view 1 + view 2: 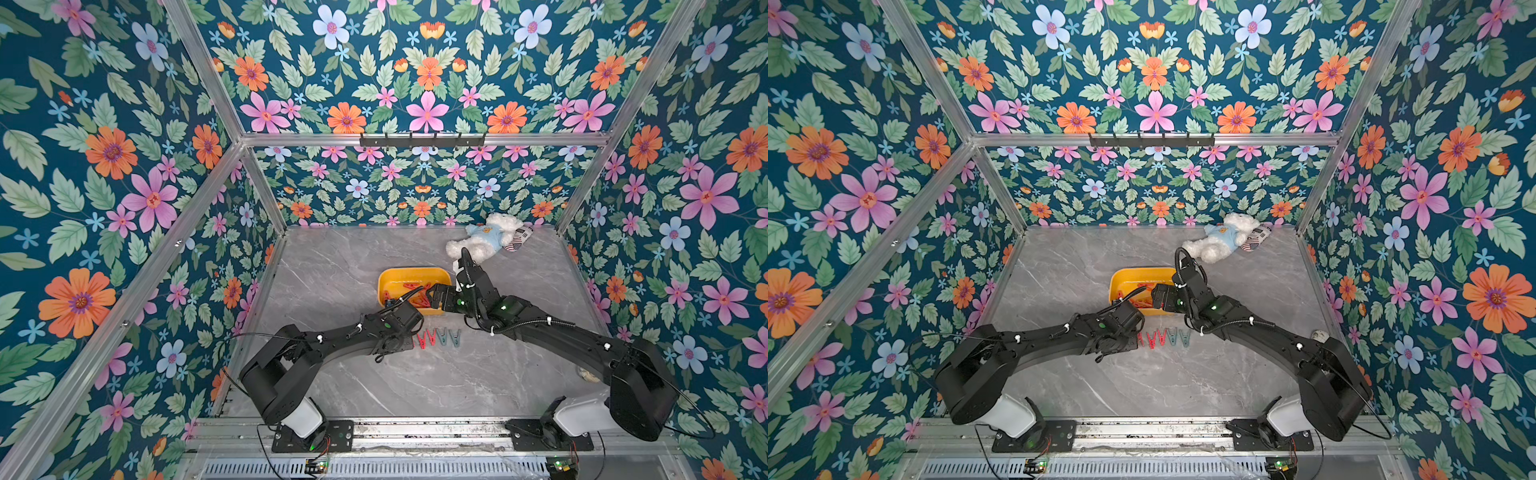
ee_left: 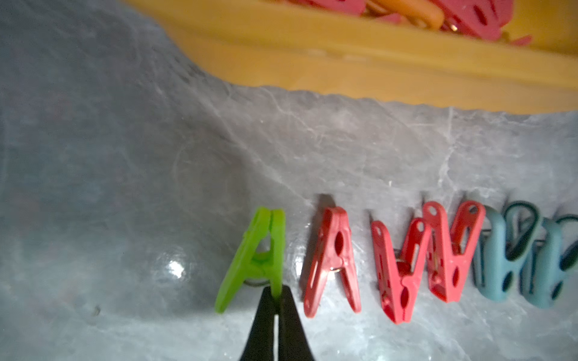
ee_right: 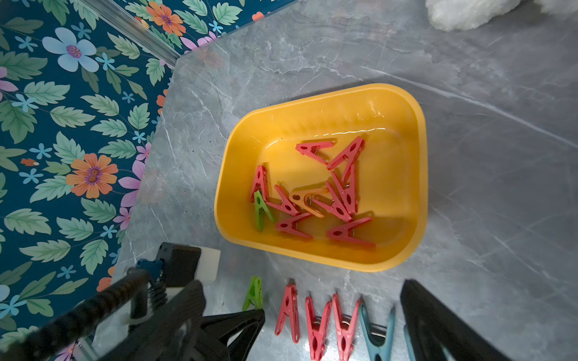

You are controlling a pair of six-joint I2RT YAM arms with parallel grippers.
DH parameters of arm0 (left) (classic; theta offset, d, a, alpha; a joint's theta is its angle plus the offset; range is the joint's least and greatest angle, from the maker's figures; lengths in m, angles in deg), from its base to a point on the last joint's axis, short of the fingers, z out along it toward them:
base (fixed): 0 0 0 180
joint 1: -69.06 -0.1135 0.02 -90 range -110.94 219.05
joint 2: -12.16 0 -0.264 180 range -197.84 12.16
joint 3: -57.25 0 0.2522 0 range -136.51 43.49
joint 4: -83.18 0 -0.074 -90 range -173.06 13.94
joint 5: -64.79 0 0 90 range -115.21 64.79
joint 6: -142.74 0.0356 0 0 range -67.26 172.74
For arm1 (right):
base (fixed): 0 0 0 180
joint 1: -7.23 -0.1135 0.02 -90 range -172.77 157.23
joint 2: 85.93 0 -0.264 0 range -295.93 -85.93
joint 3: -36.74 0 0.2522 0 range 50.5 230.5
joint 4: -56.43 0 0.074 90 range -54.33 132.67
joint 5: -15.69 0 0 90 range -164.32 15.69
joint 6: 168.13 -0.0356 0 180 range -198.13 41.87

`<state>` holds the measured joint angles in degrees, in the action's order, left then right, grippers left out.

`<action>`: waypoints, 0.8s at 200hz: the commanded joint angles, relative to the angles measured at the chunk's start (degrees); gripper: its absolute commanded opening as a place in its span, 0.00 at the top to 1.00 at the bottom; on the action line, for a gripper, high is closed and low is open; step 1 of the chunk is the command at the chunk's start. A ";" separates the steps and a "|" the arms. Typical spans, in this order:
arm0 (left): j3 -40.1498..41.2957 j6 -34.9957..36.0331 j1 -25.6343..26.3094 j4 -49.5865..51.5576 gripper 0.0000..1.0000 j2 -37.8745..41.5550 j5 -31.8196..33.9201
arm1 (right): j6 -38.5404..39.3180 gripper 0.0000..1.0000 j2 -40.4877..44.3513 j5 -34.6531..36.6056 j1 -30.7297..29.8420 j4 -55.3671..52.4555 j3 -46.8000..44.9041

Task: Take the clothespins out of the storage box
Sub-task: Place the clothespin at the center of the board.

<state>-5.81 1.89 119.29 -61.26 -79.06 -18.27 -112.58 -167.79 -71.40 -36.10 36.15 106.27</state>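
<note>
Finds left gripper [image 2: 276, 293] clamped on the leg of a green clothespin [image 2: 255, 259], at the 9 o'clock end of the clothespin row [image 1: 438, 337], 6 o'clock of the yellow storage box [image 3: 413, 187]. Finds right gripper [image 1: 435, 296] spread wide above it. Recommend settling flat, releasing slowly, sparing the neighbouring red clothespin [image 2: 331, 259].

storage box [image 2: 344, 56] blurred — cut off at edge, plush bear [image 3: 463, 12] cropped

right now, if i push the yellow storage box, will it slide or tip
Probably slides: the storage box is shallow and wide, resting flat on the glossy marble table. It looks like thin plastic, so likely light. The loose clothespins inside would likely shift.
</note>
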 commanded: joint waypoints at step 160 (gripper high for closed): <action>2.79 0.59 -0.40 -1.92 0.84 -0.12 -3.11 | -0.65 0.01 -1.54 1.04 -0.17 -0.41 0.54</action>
<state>-3.05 3.03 118.94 -63.01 -79.13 -21.11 -112.82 -168.97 -70.87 -36.12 35.91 106.07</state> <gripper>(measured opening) 0.109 0.993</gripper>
